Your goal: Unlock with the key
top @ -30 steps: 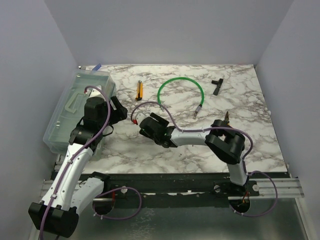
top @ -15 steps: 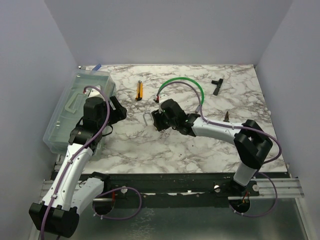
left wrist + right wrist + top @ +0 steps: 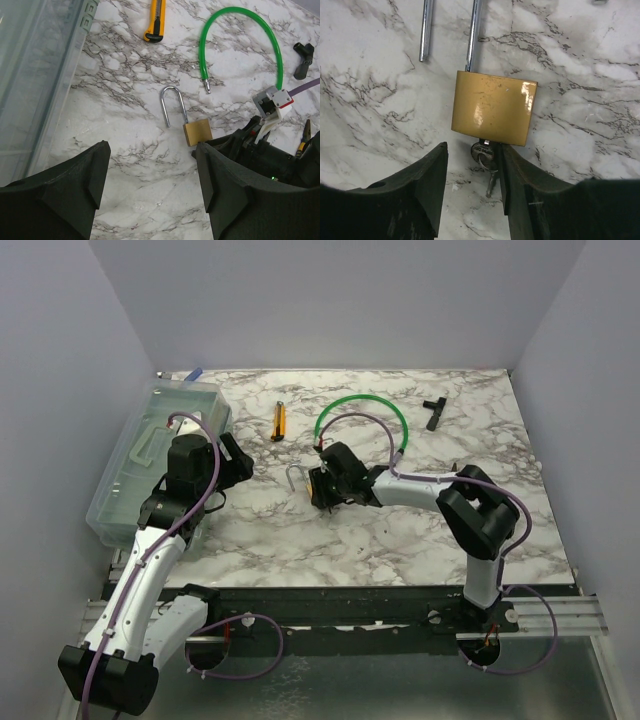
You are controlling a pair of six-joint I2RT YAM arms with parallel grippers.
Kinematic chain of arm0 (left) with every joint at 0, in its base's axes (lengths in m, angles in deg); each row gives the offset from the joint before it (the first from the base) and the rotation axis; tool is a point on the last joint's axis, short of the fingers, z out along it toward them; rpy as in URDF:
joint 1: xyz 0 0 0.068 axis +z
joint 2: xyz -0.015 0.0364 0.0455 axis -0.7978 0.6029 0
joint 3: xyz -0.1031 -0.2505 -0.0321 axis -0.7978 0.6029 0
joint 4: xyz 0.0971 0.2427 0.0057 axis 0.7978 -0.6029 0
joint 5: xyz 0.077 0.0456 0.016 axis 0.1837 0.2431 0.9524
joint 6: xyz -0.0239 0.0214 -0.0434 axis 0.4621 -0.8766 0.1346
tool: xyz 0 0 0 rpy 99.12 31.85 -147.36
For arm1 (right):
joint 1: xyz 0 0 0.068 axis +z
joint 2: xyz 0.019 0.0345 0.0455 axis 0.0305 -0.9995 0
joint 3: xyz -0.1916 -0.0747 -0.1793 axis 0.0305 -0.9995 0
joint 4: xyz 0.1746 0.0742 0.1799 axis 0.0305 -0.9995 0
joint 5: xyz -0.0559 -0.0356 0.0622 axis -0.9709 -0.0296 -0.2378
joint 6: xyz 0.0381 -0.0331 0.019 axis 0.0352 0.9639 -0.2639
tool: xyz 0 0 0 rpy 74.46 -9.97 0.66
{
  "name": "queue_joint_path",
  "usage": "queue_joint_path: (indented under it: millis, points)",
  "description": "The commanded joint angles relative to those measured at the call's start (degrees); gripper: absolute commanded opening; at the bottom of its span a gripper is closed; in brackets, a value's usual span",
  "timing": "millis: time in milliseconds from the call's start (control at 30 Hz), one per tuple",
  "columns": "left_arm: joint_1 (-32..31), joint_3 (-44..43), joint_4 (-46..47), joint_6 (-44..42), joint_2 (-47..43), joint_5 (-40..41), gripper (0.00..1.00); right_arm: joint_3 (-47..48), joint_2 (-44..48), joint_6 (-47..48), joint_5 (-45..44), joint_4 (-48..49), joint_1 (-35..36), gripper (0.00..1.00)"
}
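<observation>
Straddling key (image 3: 484, 152) (in padlock (image 3: 492, 107)), right gripper (image 3: 471, 167) spread

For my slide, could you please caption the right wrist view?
Open right end effector straddles the key inserted in the brass padlock; shackle open.

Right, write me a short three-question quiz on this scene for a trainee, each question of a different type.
1. True or false: one leg of the shackle is free of the brass padlock body.
2. Where is the key? A) loose on the marble table, away from the lock; B) in the padlock's keyhole; C) inside the clear bin.
3. Fill in: the key sits between the open fingers of the ___ hand.

Key: 1 true. 2 B. 3 right hand.
</observation>
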Motion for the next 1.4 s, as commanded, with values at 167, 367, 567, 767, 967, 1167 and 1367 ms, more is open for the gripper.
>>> queue_joint_path:
  millis: [167, 367, 567, 767, 967, 1167, 1367]
  points:
    - [0.4, 0.6, -0.1, -0.3, 0.2, -0.8, 0.75, 3.8, -3.4, -0.6, 2.1, 0.1, -1.0, 0.49]
    - [0.6, 0.6, -0.1, -0.4, -0.1, -1.0, 0.75, 6.4, -3.8, 2.7, 1.3, 0.1, -1.3, 0.5]
    - [0.5, 0.9, 0.4, -1.1, -1.6, -2.0, 0.75, 1.7, 6.6, 4.7, -1.5, 0.6, -1.4, 0.74]
    - [0.5, 1.2, 1.4, -1.4, -2.6, -2.3, 0.75, -6.9, 25.0, 4.3, -6.3, 1.7, -1.4, 0.94]
    - [0.6, 1.7, 3.4, -2.1, -3.6, -6.1, 0.92, -14.6, 42.6, 3.5, -13.6, 1.7, -1.4, 1.0]
    - [0.5, 1.7, 4.6, -3.7, -4.2, -7.6, 0.99, -22.3, 56.9, 1.1, -17.9, 1.5, -1.4, 1.0]
    - [0.5, 2.7, 6.4, -4.6, -6.4, -7.8, 0.99, -30.3, 68.5, -6.1, -22.7, 3.4, -1.4, 1.0]
